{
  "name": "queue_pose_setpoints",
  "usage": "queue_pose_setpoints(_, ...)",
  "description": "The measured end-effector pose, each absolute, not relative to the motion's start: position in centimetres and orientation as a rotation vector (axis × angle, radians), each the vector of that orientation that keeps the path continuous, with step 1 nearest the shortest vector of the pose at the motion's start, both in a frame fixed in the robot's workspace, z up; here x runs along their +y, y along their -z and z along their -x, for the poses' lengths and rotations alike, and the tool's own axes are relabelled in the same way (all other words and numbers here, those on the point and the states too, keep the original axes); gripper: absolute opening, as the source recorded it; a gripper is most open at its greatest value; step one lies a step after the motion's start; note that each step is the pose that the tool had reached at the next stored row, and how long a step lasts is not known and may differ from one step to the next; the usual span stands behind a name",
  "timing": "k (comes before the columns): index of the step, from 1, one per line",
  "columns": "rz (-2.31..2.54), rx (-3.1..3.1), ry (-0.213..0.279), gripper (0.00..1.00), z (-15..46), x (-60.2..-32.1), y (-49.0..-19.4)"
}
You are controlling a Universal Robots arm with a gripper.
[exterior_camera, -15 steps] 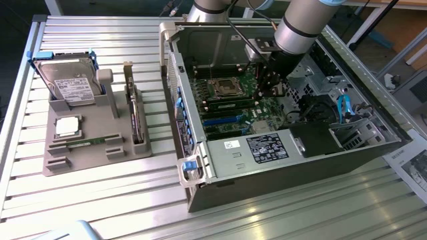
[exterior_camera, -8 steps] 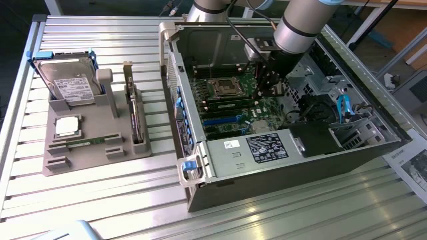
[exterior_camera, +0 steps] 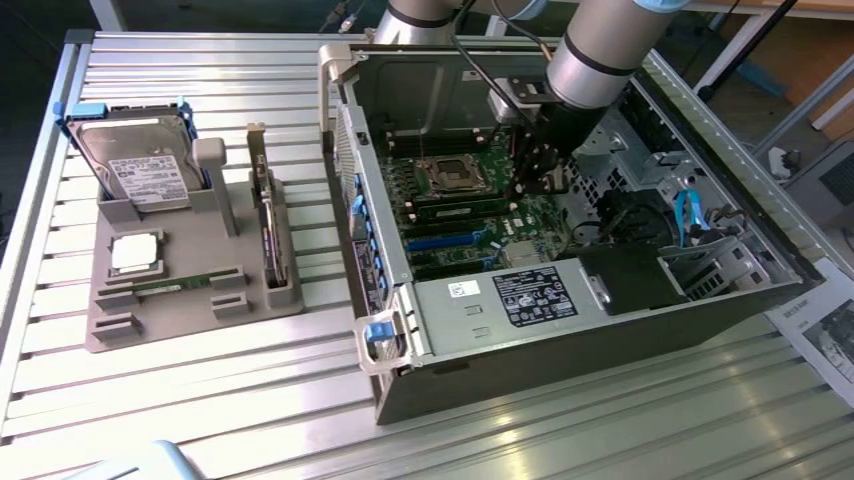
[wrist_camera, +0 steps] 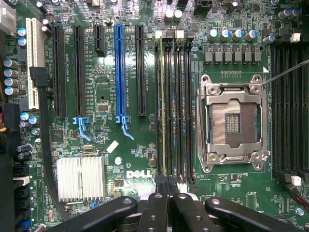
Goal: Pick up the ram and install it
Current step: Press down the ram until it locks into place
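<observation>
Two ram sticks are in sight: the ram stands on edge in one of the long black memory slots just beside the empty processor socket, showing as a thin greenish line along the slot, and a second stick stands on edge in the grey holder on the counter. The tool is clenched, its black fingers pressed together directly over the near end of the slot bank; whether they touch the ram cannot be told. In the exterior view the arm reaches down into the open computer case, over the green motherboard. On that board, farther from the ram, run a blue expansion slot among black ones and a finned silver heatsink. The holder sits well apart from the case, toward the exterior view's left, and also carries an upright hard drive, a square silver processor chip and a dark expansion card standing on edge.
</observation>
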State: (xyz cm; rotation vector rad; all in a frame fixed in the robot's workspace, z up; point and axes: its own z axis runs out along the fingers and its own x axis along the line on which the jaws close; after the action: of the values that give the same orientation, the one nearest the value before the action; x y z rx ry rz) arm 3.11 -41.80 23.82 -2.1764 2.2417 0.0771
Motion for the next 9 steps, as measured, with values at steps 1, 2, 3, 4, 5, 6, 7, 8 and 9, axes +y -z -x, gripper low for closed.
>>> queue_pose_setpoints(1,2.176,2.242,-0.077,0.1,-3.11,-41.8,-23.77)
queue_pose_setpoints(2,2.176,2.242,-0.077,0.1,-3.11,-41.8,-23.69)
queue_pose_setpoints(3,2.176,2.242,-0.077,0.1,-3.11,-41.8,-23.62)
queue_pose_setpoints(4,2.176,2.242,-0.077,0.1,-3.11,-41.8,-23.6)
queue_pose_setpoints(5,2.176,2.242,-0.077,0.1,-3.11,-41.8,-23.59)
queue_pose_setpoints(6,2.176,2.242,-0.077,0.1,-3.11,-41.8,-23.59)
queue_pose_setpoints(7,2.176,2.242,-0.077,0.1,-3.11,-41.8,-23.57)
queue_pose_setpoints(8,2.176,2.241,-0.078,0.1,-3.11,-41.79,-23.5)
queue_pose_setpoints(9,2.176,2.242,-0.077,0.1,-3.11,-41.8,-23.45)
